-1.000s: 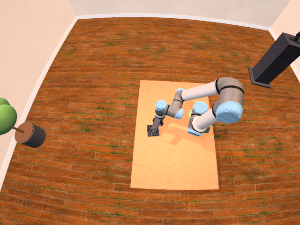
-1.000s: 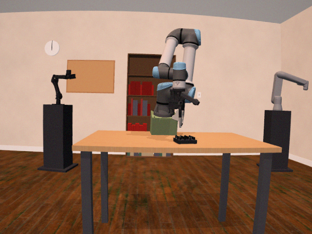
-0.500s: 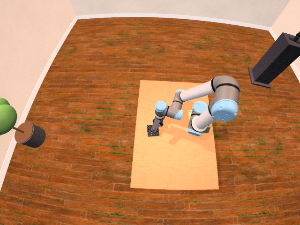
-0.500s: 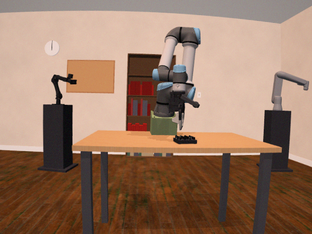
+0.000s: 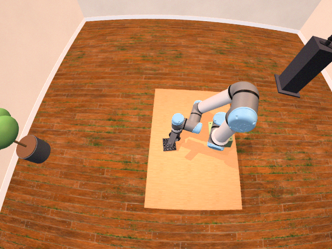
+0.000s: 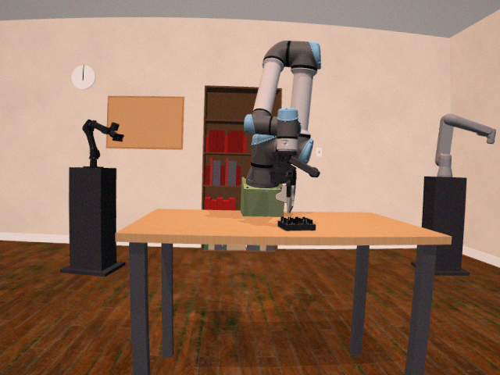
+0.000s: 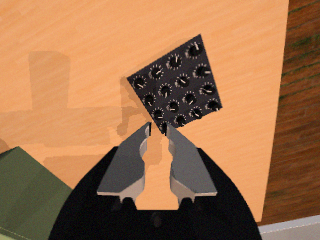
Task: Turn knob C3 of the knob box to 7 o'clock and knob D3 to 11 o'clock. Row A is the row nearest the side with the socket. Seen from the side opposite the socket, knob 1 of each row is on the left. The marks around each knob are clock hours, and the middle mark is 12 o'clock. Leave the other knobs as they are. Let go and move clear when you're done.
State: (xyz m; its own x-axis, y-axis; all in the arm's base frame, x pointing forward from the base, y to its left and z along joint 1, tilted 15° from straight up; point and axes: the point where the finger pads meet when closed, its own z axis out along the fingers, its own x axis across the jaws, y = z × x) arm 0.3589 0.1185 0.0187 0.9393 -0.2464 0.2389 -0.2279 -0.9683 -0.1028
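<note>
The knob box [image 7: 176, 86] is a small black square plate with four rows of white-marked knobs. It lies turned at an angle on the wooden table, near its edge, and also shows in the top view [image 5: 169, 144] and the exterior view [image 6: 296, 223]. My gripper [image 7: 157, 123] hangs a little above the box's near corner, pointing down. Its two grey fingers stand a narrow gap apart with nothing held between them. One corner knob [image 7: 163, 127] shows in the gap, below the tips. In the exterior view the fingertips [image 6: 290, 208] are clear of the knobs.
The green base block [image 6: 261, 200] of my arm stands on the table behind the box. The table edge [image 7: 272, 150] runs close to the box's right side, with floor beyond. Two other arms on black pedestals [image 6: 91, 218] stand off the table.
</note>
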